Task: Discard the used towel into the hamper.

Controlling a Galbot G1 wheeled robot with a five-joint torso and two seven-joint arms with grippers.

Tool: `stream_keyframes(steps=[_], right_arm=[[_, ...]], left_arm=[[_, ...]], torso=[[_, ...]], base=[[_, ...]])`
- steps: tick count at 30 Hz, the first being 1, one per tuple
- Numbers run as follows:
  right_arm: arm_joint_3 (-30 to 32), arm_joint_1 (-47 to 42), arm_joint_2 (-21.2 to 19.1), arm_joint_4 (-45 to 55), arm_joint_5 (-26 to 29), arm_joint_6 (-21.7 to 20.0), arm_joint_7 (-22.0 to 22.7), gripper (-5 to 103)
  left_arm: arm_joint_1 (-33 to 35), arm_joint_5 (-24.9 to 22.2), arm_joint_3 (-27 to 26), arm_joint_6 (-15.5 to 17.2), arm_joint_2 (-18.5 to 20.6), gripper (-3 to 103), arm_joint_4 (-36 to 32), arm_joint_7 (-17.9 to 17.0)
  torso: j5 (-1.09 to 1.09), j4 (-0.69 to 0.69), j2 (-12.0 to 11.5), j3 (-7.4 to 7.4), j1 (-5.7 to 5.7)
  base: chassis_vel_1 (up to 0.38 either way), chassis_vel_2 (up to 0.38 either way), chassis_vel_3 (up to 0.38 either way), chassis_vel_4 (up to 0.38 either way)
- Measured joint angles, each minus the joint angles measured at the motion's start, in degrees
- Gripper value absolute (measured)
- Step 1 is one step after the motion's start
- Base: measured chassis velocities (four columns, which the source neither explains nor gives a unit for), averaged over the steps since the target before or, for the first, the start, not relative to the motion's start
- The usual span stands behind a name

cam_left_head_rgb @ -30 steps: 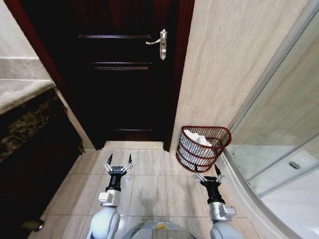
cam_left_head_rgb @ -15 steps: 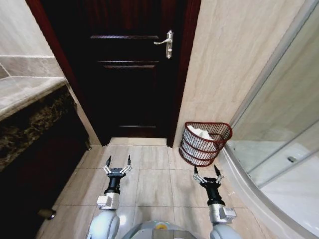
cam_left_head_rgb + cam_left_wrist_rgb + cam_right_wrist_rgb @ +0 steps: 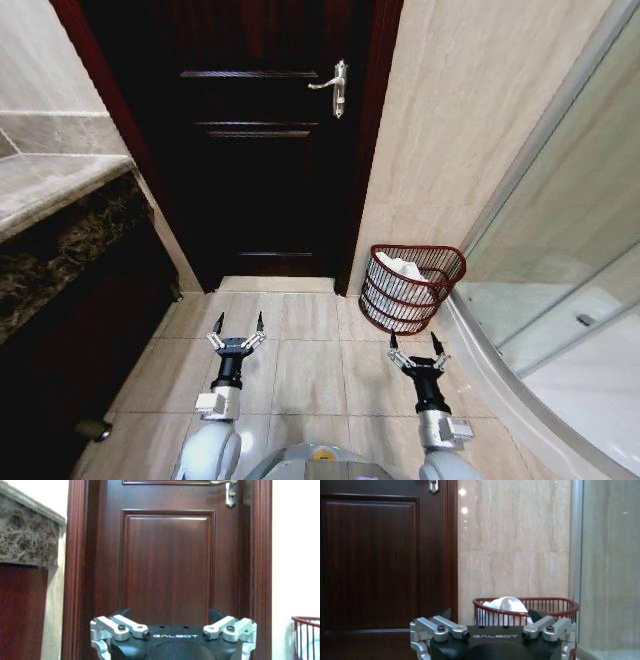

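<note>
Basically done.
towel (image 3: 402, 267): white, inside hamper (image 3: 440, 255), far right by door (image 3: 260, 150).
left gripper (image 3: 238, 331): spread, empty.
right gripper (image 3: 416, 351): spread, empty.
left: nothing visible.

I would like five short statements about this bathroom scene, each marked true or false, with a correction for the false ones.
1. The hamper stands on the floor by the wall, right of the door. True.
2. The towel lies on the floor tiles. False: the white towel sits inside the hamper.
3. The right tool grips the towel. False: it is open and empty, held above the floor short of the hamper.
4. The left tool is open and holds nothing. True.
5. The door is open. False: it is shut, with its handle level.
</note>
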Motion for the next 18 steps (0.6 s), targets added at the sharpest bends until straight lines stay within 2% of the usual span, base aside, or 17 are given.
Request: stream_keyframes(steps=[6,18], right_arm=[[-0.3,0.1,0.1,-0.1,0.0,0.1,0.0,100],[-0.6,-0.2,0.2,-0.4,-0.2,1.2,0.4,100]], left_arm=[[-0.2,0.0,0.0,0.0,-0.1,100,0.2,0.0],[-0.1,-0.1,0.0,-0.8,0.1,100,0.5,0.0]], torso=[[0.01,0.00,0.0,0.00,0.00],[0.02,0.00,0.0,-0.02,-0.03]], base=[[0.116,-0.125,-0.133,0.124],[0.176,-0.199,-0.171,0.189]])
